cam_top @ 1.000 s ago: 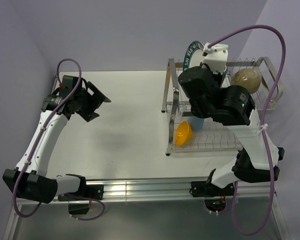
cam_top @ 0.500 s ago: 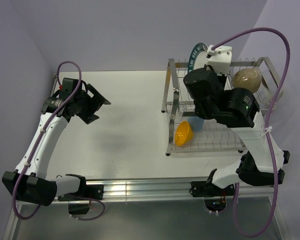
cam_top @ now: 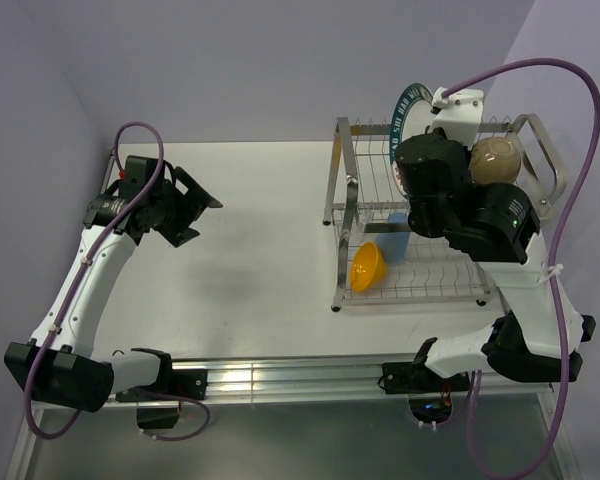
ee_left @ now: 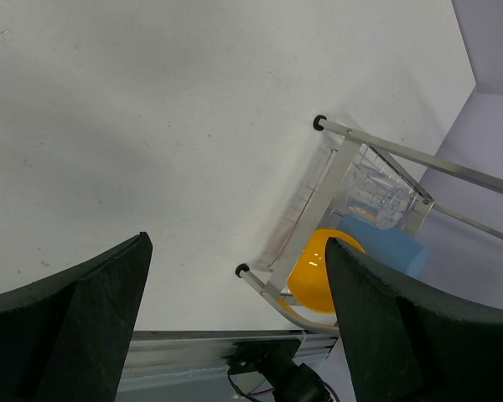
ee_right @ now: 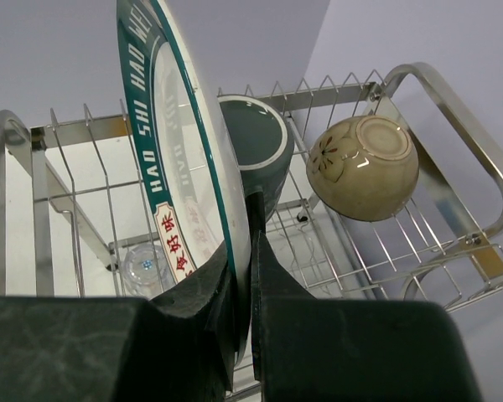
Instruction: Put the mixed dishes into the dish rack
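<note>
One dish is not yet in the dish rack (ee_right: 415, 67): the white plate (ee_right: 184, 167), which the right gripper (ee_right: 241, 268) pinches by its lower edge, fingers pressed on either face. In the overhead view the plate sits at the upper right of the frame, above the far end of the rack's upper tier. It stands on edge, nearly upright, most likely so that it can drop between the wire tines, which would not take it flat. Holding it by the rim seems to leave the opposite edge free to enter a slot first.

The plate is glossy white with a broad teal band round the rim carrying pale lettering, a thin teal line inside that, and a small red-and-white label with characters lower down.

Just right of it in the wrist view the dark mug (ee_right: 256, 134) rests on the same tier, and further right the beige bowl (ee_right: 365, 167) lies tipped with its foot showing. The clear glass (ee_right: 142, 266) shows through the wires at the lower left. On the bottom tier, centre right of the overhead frame, the small orange bowl (cam_top: 367, 267) leans on its side, touching the light blue tumbler (cam_top: 395, 240).

The left gripper (ee_left: 235, 251) hovers spread and empty over the bare table (cam_top: 260, 200) at the left, well apart from the rack, probably parked out of the way.
</note>
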